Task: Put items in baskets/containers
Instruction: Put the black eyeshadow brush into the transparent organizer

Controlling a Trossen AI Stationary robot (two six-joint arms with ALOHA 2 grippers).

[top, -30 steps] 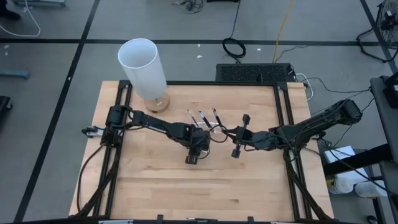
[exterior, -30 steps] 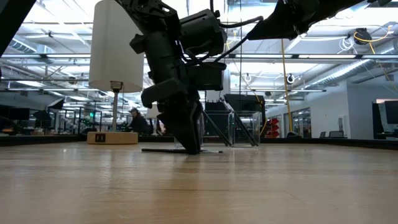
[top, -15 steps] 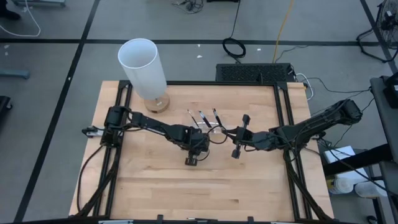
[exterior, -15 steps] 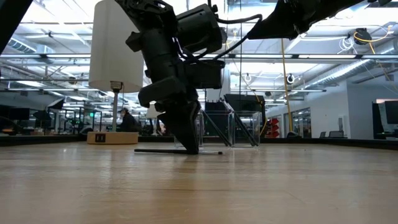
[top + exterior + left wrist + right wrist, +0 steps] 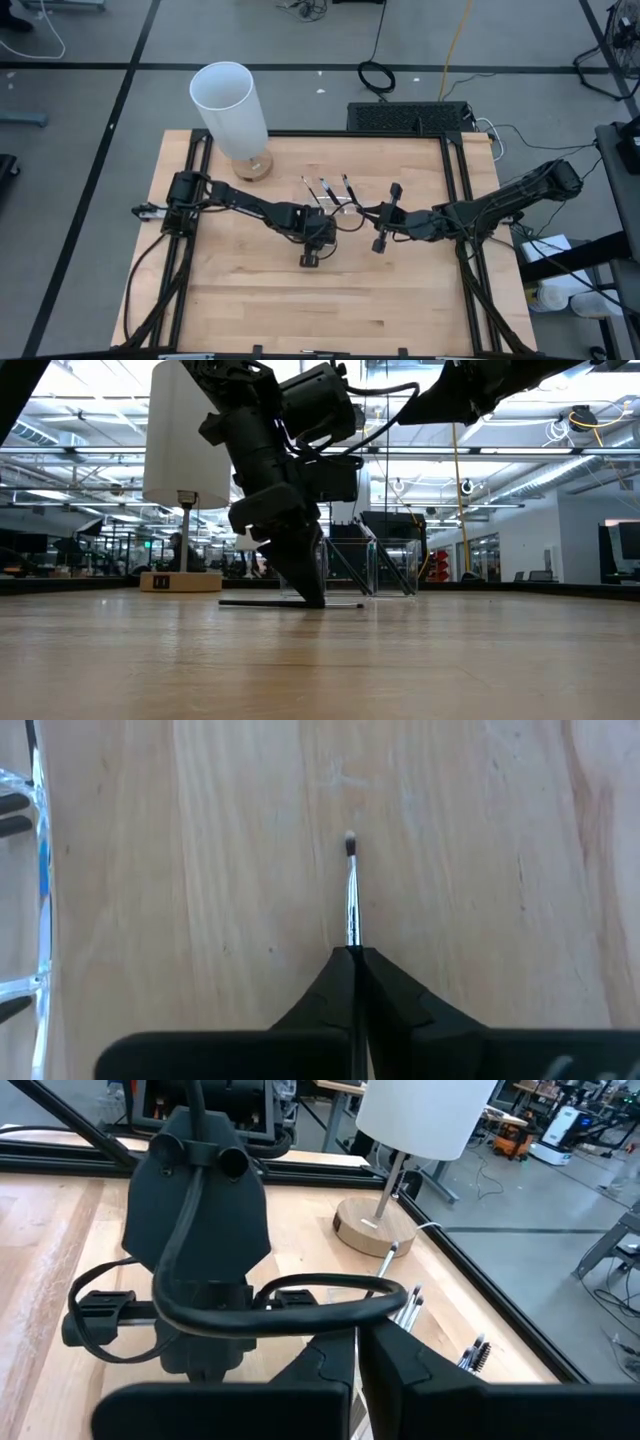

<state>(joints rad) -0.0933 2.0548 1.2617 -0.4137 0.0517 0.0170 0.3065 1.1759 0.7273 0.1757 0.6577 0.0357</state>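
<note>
Your left gripper (image 5: pixel 352 956) is pressed down at the wooden table (image 5: pixel 250 300), jaws pinching a small brush (image 5: pixel 351 900) lying flat just beside the clear tray (image 5: pixel 30 900). Your right gripper (image 5: pixel 355 1342), fingers pressed together and empty, hangs near the tray.

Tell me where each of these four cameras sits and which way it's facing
High: overhead, facing straight down; both arms, table.
Low: at tabletop height, facing across into the room; left pincer down on a brush.
Left wrist: facing down at the wood; own fingers shut on that brush.
Right wrist: facing the left arm and white cylinder; own fingers.
Shared: low and left wrist show one brush.
</note>
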